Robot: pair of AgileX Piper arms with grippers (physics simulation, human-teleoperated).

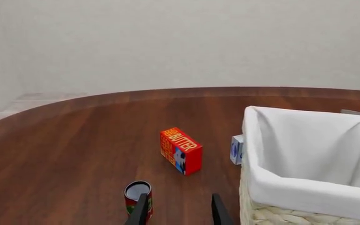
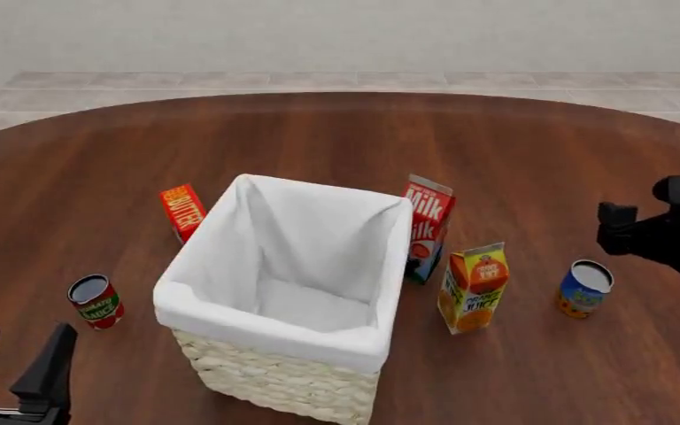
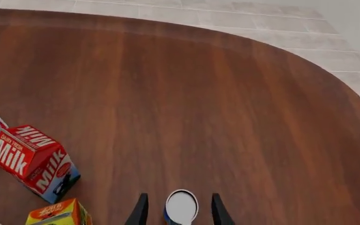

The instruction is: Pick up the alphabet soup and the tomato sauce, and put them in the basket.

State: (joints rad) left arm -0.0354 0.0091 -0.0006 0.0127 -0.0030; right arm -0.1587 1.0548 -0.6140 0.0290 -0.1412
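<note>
Basket between tomato sauce, alphabet soup

both arms are showing matte black. the left gripper is showing two flat, tapering black fingers; the right arm is appearing as blocky black housings, perhaps jointed, its details lost in shadow.

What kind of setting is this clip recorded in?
Likely a simulated tabletop grocery-sorting scene: a round dark wooden table carrying a white-lined wicker basket, a red milk carton and an orange juice carton.
</note>
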